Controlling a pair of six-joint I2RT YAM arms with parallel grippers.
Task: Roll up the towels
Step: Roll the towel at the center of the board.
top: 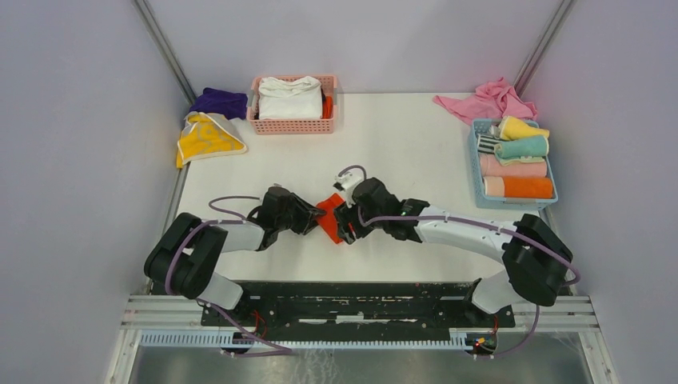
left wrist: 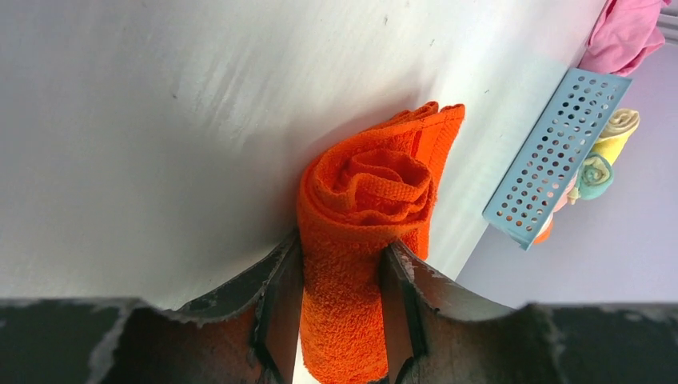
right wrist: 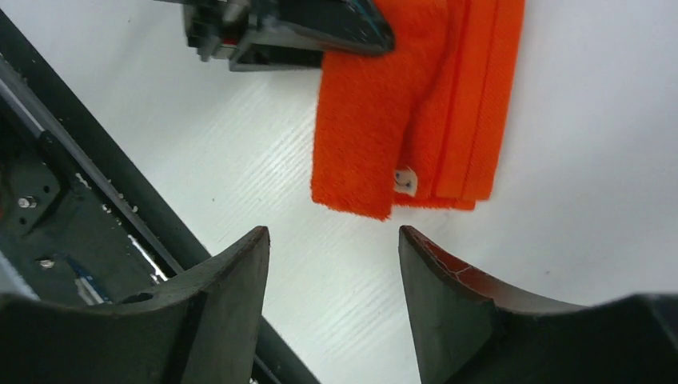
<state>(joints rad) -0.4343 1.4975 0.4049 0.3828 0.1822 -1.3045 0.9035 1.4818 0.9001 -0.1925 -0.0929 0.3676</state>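
An orange-red towel (top: pixel 329 214) lies near the table's front middle, partly rolled. In the left wrist view its rolled end (left wrist: pixel 376 188) shows a spiral, and my left gripper (left wrist: pixel 340 276) is opening around the roll. In the right wrist view the towel (right wrist: pixel 416 104) lies flat with a folded strip and a small white tag. My right gripper (right wrist: pixel 332 240) is open and empty just short of its near edge, and the left gripper's fingers (right wrist: pixel 320 28) are at its far end. From above, the left gripper (top: pixel 308 218) and right gripper (top: pixel 345 224) flank the towel.
A blue basket (top: pixel 482 172) at right holds several rolled towels; it also shows in the left wrist view (left wrist: pixel 552 160). A pink cloth (top: pixel 488 100) lies behind it. A pink basket (top: pixel 292 124) holds white cloth. Purple (top: pixel 217 101) and yellow (top: pixel 206 138) towels lie back left.
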